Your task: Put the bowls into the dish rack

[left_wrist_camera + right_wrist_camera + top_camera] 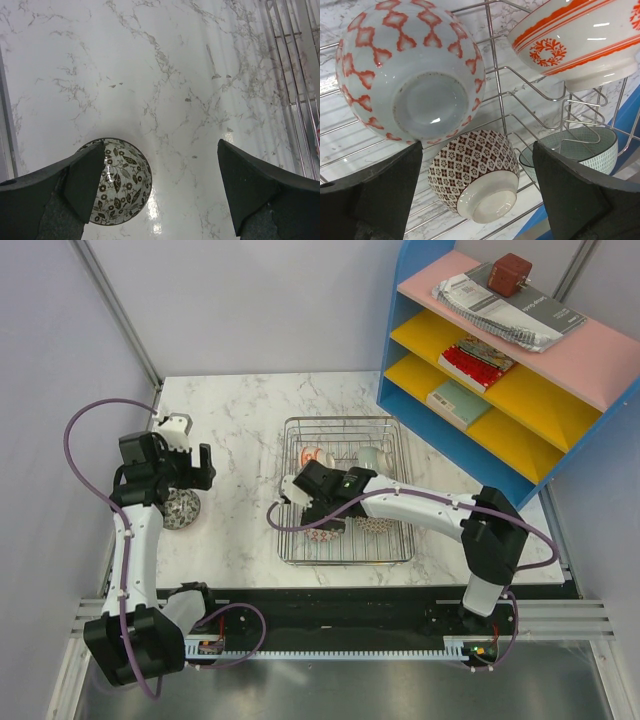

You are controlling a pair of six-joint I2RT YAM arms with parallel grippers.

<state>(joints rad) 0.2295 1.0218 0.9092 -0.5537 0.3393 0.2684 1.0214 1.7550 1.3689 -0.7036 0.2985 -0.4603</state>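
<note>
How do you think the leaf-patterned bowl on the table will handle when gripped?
The bowl looks glazed, with a bright glare, so probably slippery. It seems rigid ceramic, likely chipping if dropped. Standing upright, it likely slides, not rolls.

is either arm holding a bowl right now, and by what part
Nothing is held: left gripper open near the leaf-patterned bowl, right gripper open at the rack.

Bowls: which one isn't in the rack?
The leaf-patterned bowl on the marble table, below the open left gripper; the other four sit in the dish rack.
</note>
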